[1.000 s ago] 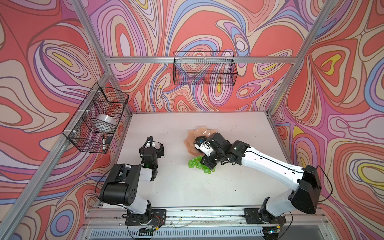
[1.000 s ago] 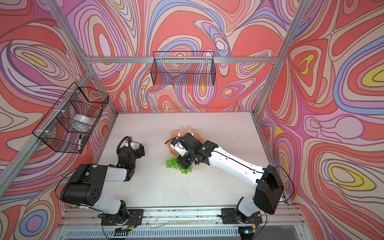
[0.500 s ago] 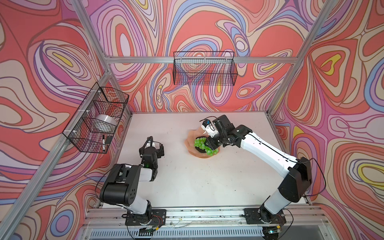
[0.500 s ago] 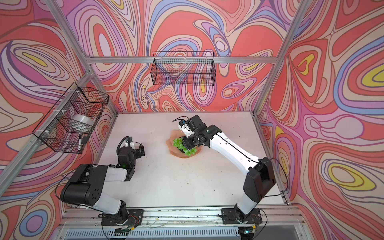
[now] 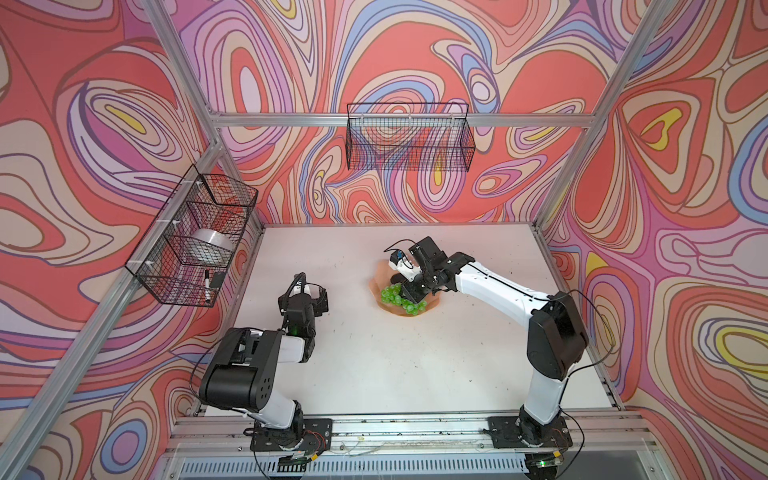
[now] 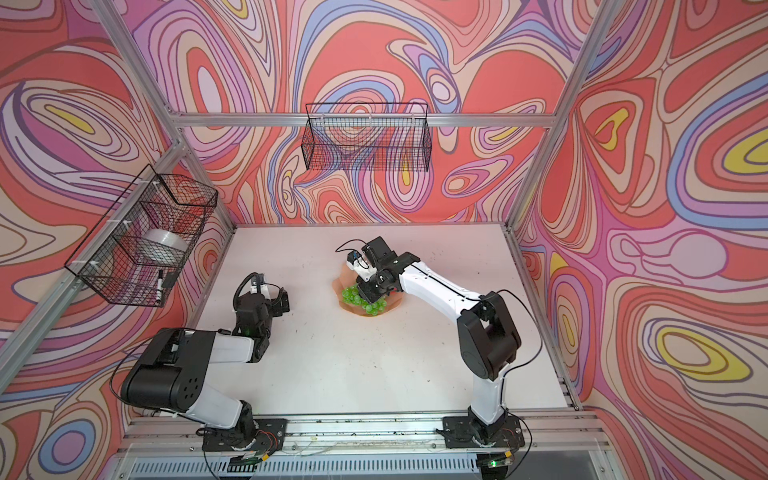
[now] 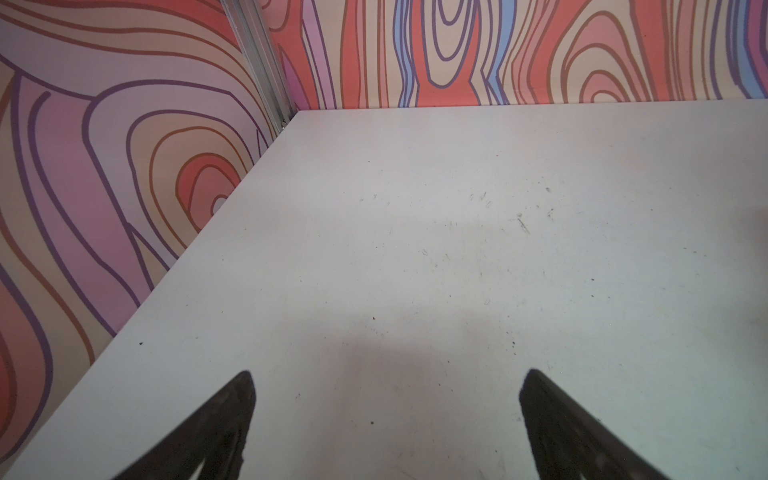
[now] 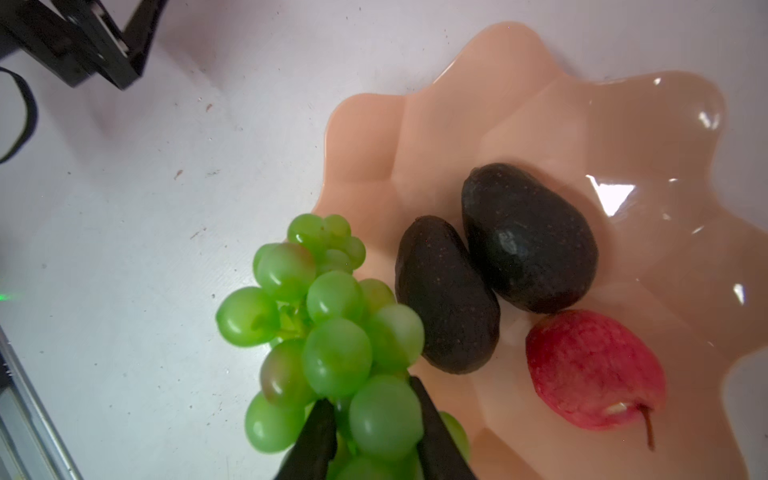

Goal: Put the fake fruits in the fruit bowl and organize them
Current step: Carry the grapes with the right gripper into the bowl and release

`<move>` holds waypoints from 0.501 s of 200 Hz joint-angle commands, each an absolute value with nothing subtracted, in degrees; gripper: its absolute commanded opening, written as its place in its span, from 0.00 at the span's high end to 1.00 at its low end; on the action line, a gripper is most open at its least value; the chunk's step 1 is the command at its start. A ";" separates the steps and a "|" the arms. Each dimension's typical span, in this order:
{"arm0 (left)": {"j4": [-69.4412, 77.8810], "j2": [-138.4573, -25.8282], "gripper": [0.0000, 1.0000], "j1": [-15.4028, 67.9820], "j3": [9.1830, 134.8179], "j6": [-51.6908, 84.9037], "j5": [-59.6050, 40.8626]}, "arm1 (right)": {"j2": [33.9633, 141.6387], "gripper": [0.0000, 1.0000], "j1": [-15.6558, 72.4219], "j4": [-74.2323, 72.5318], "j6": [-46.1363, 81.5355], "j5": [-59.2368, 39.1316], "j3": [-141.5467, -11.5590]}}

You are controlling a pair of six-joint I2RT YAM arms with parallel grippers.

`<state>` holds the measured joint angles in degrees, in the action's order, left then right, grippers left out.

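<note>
Right gripper (image 8: 372, 399): jaws clamped on the grape bunch (image 8: 336, 353), one dark finger on each side of a low grape. The bunch hangs ahead of the jaw tips, straddling the scalloped rim of the peach fruit bowl (image 8: 540, 104), part over the bowl, part over the table. In both top views the grapes (image 5: 390, 295) (image 6: 351, 296) show at the bowl's edge under the gripper (image 5: 411, 297).

Near the jaws: two near-black avocados (image 8: 446, 295) (image 8: 528, 237) lie in the bowl touching each other, the nearer one just beside the bunch. A red apple (image 8: 594, 370) with a stem lies to the right of them, close to the farther avocado.

Left gripper (image 7: 388, 374): jaws wide apart, nothing between them, only scuffed white table (image 7: 457, 208) ahead, well apart from the bowl.

Containers: a black wire basket (image 5: 195, 237) on the side rail holds a tape roll (image 5: 208, 251) and a marker (image 5: 206, 284). A second wire basket (image 5: 409, 141) hangs on the back wall.

Walls carry swirled red, pink and blue patterns.
</note>
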<state>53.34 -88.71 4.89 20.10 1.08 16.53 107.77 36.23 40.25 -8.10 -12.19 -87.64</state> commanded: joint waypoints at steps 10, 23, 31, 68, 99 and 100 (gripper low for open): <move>53.92 -88.97 0.00 4.75 20.73 0.91 16.88 | 109.53 0.71 36.13 38.28 -10.98 -10.10 -88.07; 53.96 -88.98 0.00 4.75 20.74 0.92 16.87 | 110.19 0.67 36.19 38.40 -10.99 -9.67 -88.07; 53.93 -88.98 0.00 4.75 20.76 0.90 16.91 | 110.32 0.61 36.15 38.36 -10.90 -9.70 -88.00; 53.96 -88.98 0.00 4.75 20.74 0.94 16.85 | 109.70 0.37 36.13 37.72 -10.20 -10.07 -87.36; 53.96 -88.99 0.00 4.75 20.74 0.96 16.87 | 109.00 0.28 36.17 37.59 -9.61 -9.05 -87.42; 53.96 -89.01 0.00 4.75 20.74 0.92 16.87 | 108.99 0.28 36.10 37.65 -9.60 -9.05 -87.43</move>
